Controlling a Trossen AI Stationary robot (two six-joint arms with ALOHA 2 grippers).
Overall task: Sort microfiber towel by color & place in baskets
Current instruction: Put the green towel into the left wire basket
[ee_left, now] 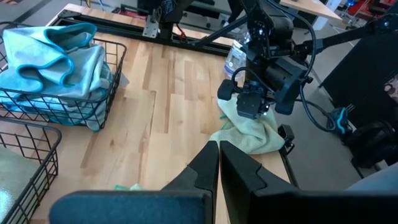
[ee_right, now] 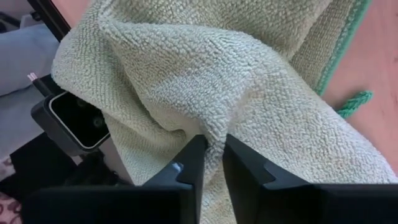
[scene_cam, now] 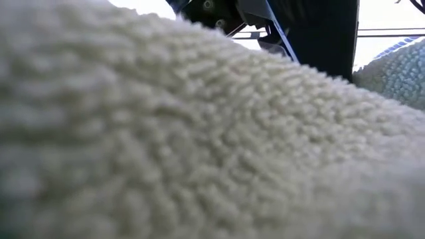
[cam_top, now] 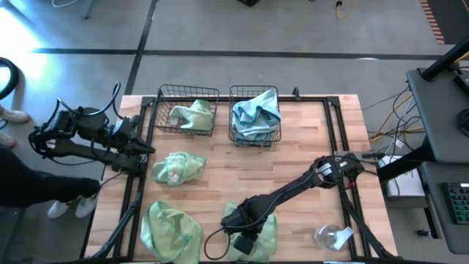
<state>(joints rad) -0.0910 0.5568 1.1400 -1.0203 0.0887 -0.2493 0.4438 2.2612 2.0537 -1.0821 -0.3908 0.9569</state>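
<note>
Right hand [ee_right: 211, 155] pinching green towel [ee_right: 236, 81], no writing

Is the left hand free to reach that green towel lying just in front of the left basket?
Probably yes: the left hand is shut and raised high above the table, to the left of that green towel.

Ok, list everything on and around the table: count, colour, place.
Baskets: 2, black wire mesh, side by side at the far edge; left basket, right basket.
Green towels: 4; one in the left basket, one loose below that basket, one at the near left edge, one at the near edge under the right claw.
Blue-grey towels: a pile, count unclear, in the right basket.
Clear plastic item: 1, near right corner.
Table: 1, light wood.
Left claw: shut, at the table's left edge.
Right claw: shut on a fold of the near-edge green towel.
</note>
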